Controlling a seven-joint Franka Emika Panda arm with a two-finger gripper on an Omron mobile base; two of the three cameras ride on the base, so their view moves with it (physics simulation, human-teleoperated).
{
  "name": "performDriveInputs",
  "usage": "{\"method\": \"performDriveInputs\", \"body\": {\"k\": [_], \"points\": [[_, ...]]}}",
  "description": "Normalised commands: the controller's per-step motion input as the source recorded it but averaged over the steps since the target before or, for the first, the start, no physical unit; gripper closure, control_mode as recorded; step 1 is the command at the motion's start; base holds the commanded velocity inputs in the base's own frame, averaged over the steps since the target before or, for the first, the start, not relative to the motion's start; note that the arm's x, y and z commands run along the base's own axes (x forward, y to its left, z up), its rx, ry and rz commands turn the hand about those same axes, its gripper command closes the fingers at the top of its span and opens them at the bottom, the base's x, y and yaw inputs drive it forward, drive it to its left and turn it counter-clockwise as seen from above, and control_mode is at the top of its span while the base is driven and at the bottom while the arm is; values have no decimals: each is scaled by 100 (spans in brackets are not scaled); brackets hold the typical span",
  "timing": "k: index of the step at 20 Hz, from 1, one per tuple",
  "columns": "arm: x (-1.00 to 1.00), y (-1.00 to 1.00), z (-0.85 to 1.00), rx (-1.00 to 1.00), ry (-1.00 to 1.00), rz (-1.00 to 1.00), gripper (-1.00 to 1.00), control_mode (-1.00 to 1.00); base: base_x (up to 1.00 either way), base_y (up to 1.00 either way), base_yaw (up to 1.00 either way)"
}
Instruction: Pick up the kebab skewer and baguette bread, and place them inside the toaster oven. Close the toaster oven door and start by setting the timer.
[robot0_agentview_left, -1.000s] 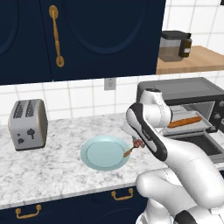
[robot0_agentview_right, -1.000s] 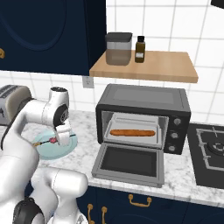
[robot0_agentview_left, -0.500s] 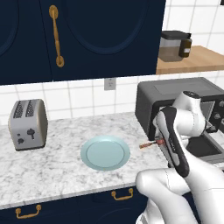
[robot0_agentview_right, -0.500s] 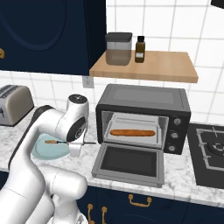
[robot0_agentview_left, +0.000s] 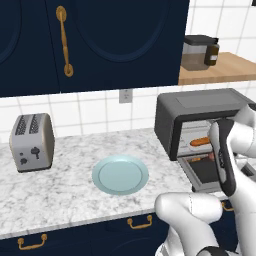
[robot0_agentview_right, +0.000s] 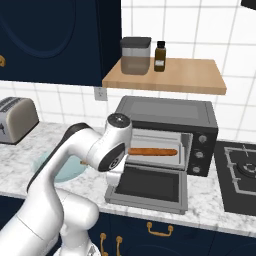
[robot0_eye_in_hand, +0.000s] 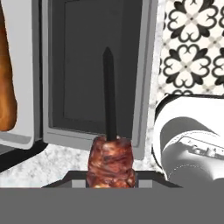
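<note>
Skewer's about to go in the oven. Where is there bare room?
Free: the rack beside the baguette bread, and the open toaster oven door. On the counter, marble between toaster and plate. Crowded: the oven mouth, where the arm holds the kebab skewer.

Two base cameras look forward and down from behind the arm's left and right. Both share the boxy dark grey toaster oven (robot0_agentview_left: 200, 127) (robot0_agentview_right: 167, 131). The hand camera looks closely onto its dark drop-down door (robot0_eye_in_hand: 94, 70).

The dark grey toaster oven (robot0_agentview_right: 200, 120) stands on the counter, its door (robot0_agentview_right: 150, 186) dropped flat open. The golden baguette bread (robot0_agentview_right: 152, 151) lies lengthwise on the rack inside. The kebab skewer (robot0_eye_in_hand: 109, 153) (reddish-brown meat, dark stick) hangs above the open door.
</note>
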Motion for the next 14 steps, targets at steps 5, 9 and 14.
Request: {"method": "performDriveInputs", "body": {"k": [5,9,14], "points": [[3,-90,8,0,-8,-4,100,-100,0,0,0],[25,-56,1,0,-5,0,100,-100,0,0,0],[46,-24,0,0,-1,0,100,-100,0,0,0]]}}
